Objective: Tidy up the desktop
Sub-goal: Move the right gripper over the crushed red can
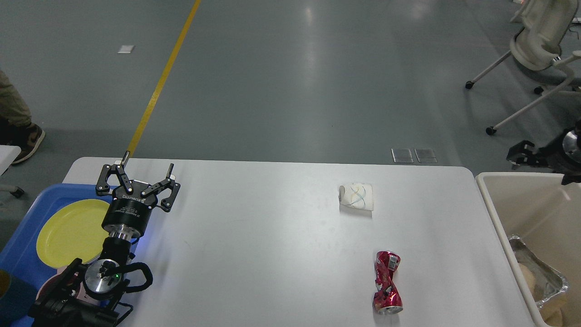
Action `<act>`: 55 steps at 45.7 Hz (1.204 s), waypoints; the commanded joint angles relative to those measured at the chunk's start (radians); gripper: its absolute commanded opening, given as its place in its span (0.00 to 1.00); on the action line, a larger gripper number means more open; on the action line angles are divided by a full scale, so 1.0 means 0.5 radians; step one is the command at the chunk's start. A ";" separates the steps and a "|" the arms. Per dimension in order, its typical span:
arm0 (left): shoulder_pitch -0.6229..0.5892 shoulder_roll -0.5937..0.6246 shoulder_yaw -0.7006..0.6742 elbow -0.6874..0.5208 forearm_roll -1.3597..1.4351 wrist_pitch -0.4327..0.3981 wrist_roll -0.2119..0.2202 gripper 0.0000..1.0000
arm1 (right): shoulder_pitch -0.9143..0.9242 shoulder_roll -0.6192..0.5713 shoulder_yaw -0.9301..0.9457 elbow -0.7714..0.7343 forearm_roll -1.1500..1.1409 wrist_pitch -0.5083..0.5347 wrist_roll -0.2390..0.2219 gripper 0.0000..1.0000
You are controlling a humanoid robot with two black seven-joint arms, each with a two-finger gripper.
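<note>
The white desktop fills the lower view. A crushed red can lies on its right front part. A crumpled white paper cup lies farther back on the right. My left gripper is open and empty, hovering over the desktop's left end beside the blue tray. My right gripper shows small and dark at the right edge, above the far rim of the beige bin; its fingers cannot be told apart.
A yellow plate lies in the blue tray. The beige bin holds a foil tray. An office chair stands on the floor at the far right. A yellow floor line runs behind the table.
</note>
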 commanded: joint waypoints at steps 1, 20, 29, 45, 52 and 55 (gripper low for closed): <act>0.000 0.000 0.000 0.000 0.000 0.000 0.000 0.96 | 0.383 0.194 -0.124 0.299 0.007 0.202 -0.001 1.00; 0.000 0.000 0.000 0.000 0.000 0.000 0.000 0.96 | 1.427 0.415 -0.342 1.339 0.464 0.184 0.017 0.95; 0.000 0.000 0.000 0.000 0.000 0.000 0.000 0.96 | 1.590 0.676 -0.551 1.566 0.618 0.061 0.268 0.90; 0.000 0.000 0.000 0.000 0.000 0.000 0.000 0.96 | 1.617 0.689 -0.594 1.575 0.609 0.092 0.431 0.99; 0.000 0.000 0.000 0.000 0.000 0.000 0.000 0.96 | 1.627 0.661 -0.603 1.566 0.596 0.367 0.422 0.99; 0.000 0.000 0.000 0.000 0.000 0.000 0.000 0.96 | 1.627 0.661 -0.600 1.563 0.593 0.454 0.419 0.99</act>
